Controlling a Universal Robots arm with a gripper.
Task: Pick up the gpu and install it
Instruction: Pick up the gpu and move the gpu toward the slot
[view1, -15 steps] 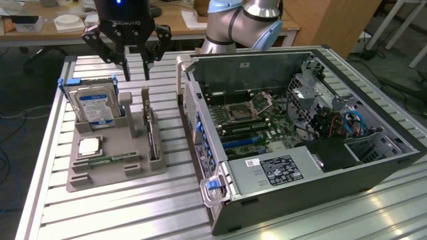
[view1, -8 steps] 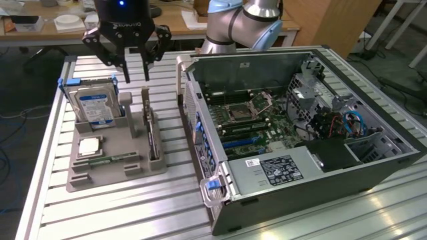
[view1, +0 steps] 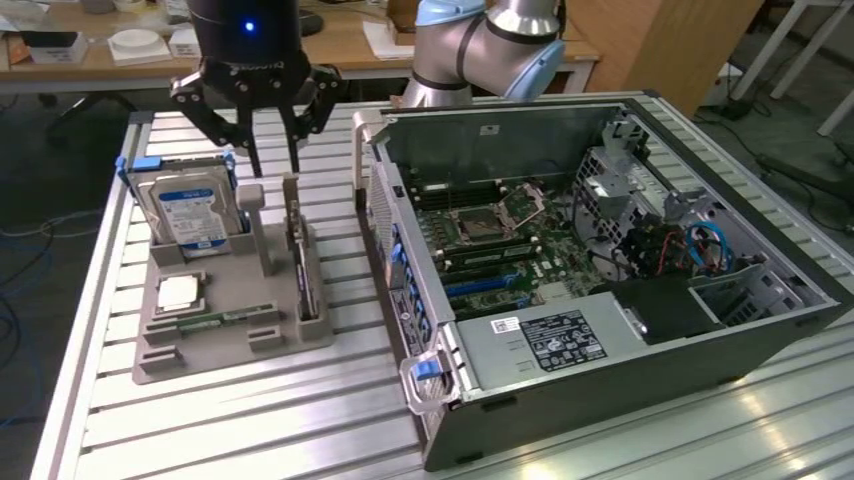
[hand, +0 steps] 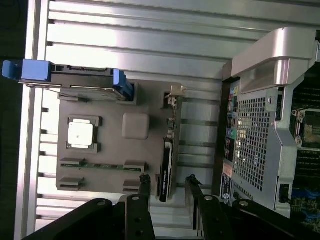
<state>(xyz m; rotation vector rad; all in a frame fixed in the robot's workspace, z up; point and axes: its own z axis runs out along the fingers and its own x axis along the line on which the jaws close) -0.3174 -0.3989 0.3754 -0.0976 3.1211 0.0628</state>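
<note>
Gripper (view1: 271, 160), jaws open, hangs upper left of ext. view above gpu (view1: 304, 275), edge-up in gray tray (view1: 227, 345) (no grasp yet; pickup & install into PC case (view1: 627, 385) pending).

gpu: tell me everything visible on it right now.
The gpu stands on edge in a slot of the grey holder tray, on the side nearest the open PC case. It is seen edge-on: a thin card with a black cooler block on one face and a pale metal bracket at one end. The open hand hangs above it, one finger on either side, apparently not touching.
</note>
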